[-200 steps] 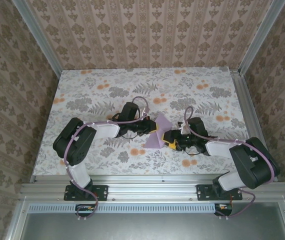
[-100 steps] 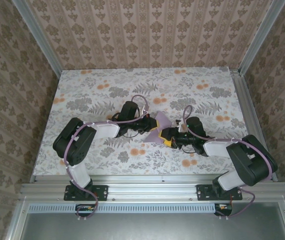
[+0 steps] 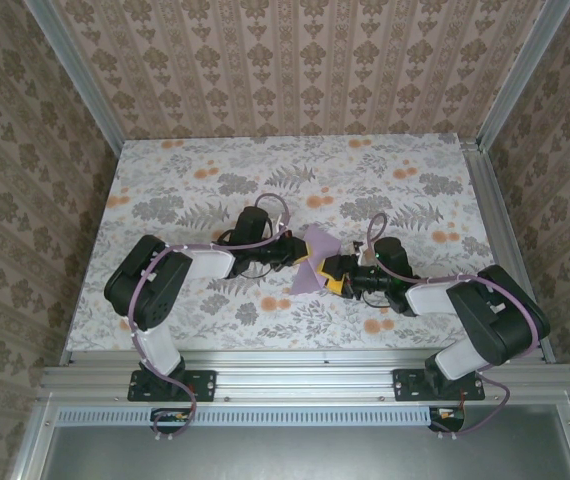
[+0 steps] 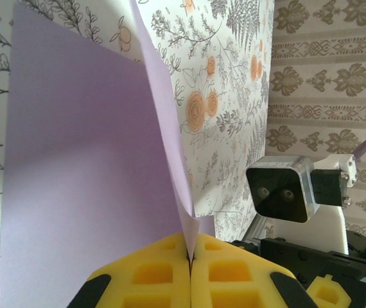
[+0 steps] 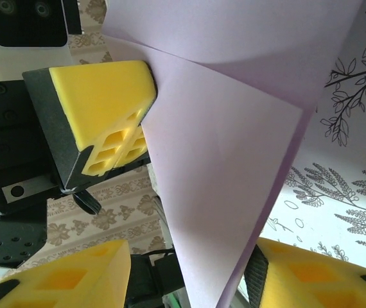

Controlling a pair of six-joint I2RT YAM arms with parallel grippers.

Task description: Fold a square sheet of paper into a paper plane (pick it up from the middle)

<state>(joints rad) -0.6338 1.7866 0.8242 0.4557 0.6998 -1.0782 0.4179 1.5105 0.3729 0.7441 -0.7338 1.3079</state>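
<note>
**Left wrist view: sheet of paper [image 4: 87,160] pinched at its crease**

At the bottom edge of this view the left fingers [image 4: 157,276] have their yellow pads pressed flat together. A ridge of the pale lilac paper is nipped in the seam between them. From there one broad panel spreads up and to the left, and a second flap rises along a crease toward the top centre. The other arm's wrist camera [image 4: 280,189] sits at the right.

The right wrist view shows the far side. The right fingers [image 5: 67,285] stand wide apart in the two bottom corners. The sheet's lower edge hangs between them, nearer the lower-right pad; contact cannot be told. One left pad shows at upper left, against the paper.

The top external view places everything: both arms meet at the middle of the floral tabletop [image 3: 215,180], with the sheet between them.
</note>
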